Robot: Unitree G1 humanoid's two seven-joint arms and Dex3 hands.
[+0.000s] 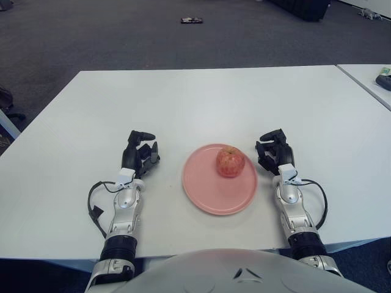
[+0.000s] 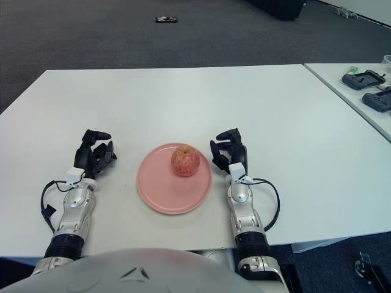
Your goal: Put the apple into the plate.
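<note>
So the apple (image 1: 230, 162) is sitting on the pink plate (image 1: 211, 194), a bit toward the far right part of it rather than dead centre. It's upright, stem dimple on top, red with some yellowish streaks. The plate itself is on the white worktop (image 1: 195, 104), near the front edge, right between the two arms.

The right hand (image 1: 273, 152) is just beside the plate's right rim, close to the apple but not touching it. Its fingers are loosely bent and there's nothing in them (a clear gap shows between the fingertips and the fruit in both eye views).

The left hand (image 1: 140, 152) shows on the other side, to the left of the plate and a little apart from it, fingers curled in and mostly closed, also holding nothing.

Further out, a second worktop (image 2: 360, 97) sits to the right with a couple of dark handheld controllers (image 2: 365, 79) on it, and there's some small dark thing (image 1: 191, 21) lying on the grey carpet (image 1: 122, 36) way in the back; can't tell what it is.
</note>
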